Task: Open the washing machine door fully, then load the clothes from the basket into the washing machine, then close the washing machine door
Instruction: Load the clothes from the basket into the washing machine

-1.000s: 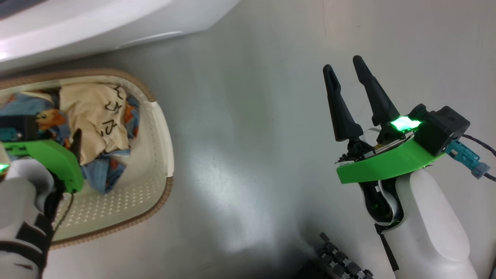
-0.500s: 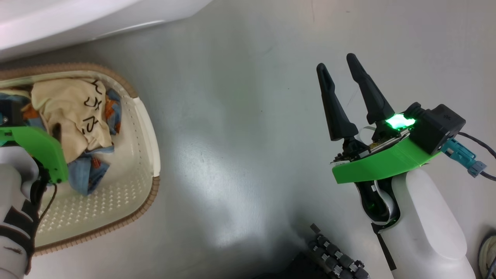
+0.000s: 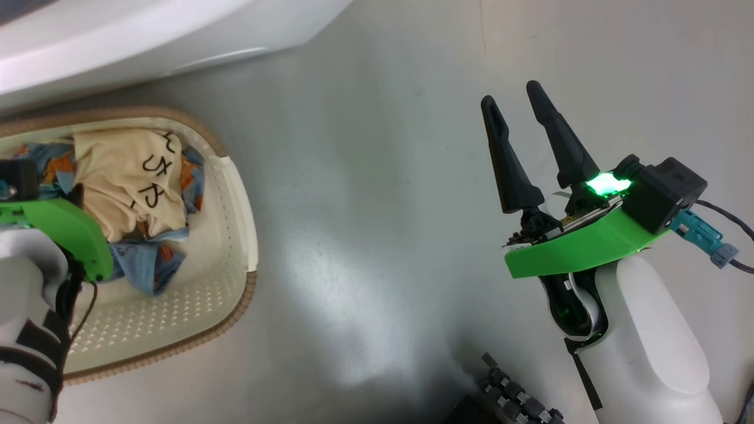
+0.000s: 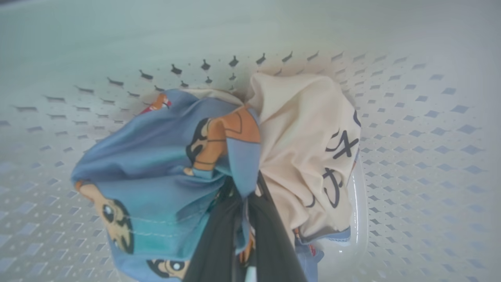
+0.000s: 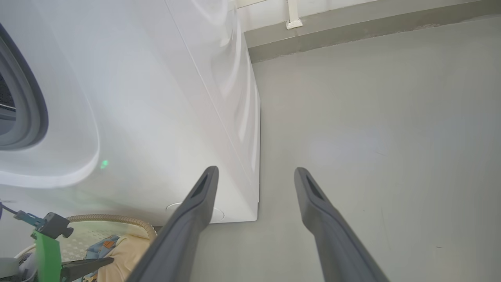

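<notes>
Left wrist view: clamps left gripper (image 4: 244,192) tight on the clothes (image 4: 156,156), all lying in the basket (image 4: 430,149) beside the washing machine (image 5: 156,98). Holds right gripper (image 3: 511,95) spread apart, empty. Leaves loading barely begun, door closing undone.

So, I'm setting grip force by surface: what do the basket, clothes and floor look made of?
The basket looks like moulded cream plastic, smooth and slightly glossy: stiff walls with rows of punched holes. The clothes look like thin, soft matte fabric, probably cotton knit: they bunch and crease. The floor is hard, grey and semi-glossy, with blurred reflections; coated concrete or vinyl, hard to say.
</notes>
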`<state>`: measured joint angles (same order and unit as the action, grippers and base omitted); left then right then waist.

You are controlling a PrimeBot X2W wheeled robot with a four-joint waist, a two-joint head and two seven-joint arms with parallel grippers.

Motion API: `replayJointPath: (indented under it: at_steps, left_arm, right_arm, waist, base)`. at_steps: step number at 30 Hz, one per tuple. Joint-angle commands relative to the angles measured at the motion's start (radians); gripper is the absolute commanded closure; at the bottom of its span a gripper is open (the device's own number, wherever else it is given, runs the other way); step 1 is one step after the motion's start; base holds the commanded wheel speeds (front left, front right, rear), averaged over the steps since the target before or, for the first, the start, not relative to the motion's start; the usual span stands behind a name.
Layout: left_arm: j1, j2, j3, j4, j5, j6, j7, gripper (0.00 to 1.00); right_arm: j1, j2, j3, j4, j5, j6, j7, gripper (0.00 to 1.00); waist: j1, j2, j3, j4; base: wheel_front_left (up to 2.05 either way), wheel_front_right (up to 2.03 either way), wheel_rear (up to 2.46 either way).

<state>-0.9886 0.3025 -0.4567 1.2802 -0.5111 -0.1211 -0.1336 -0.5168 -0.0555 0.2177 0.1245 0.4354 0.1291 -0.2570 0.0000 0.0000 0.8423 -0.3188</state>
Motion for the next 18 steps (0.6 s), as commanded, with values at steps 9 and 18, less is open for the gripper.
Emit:
replayJointPath:
  at_steps: [9,18]
  left_arm:
    - [0.12,0.026,-0.037,-0.101,-0.056,-0.009,-0.098,1.0]
    - [0.208,0.04,-0.075,-0.217,-0.141,-0.009,-0.123,1.0]
  right_arm:
    - [0.031,0.005,0.009,-0.006,0.006,0.002,-0.005,0.0]
    - [0.046,0.005,0.002,0.012,-0.001,0.002,-0.005,0.0]
  waist:
    - [0.0,0.0,-0.085,0.044]
    - [0.0,0.0,-0.167,0.069]
  base:
    - [0.0,0.0,0.0]
    - [0.0,0.0,0.0]
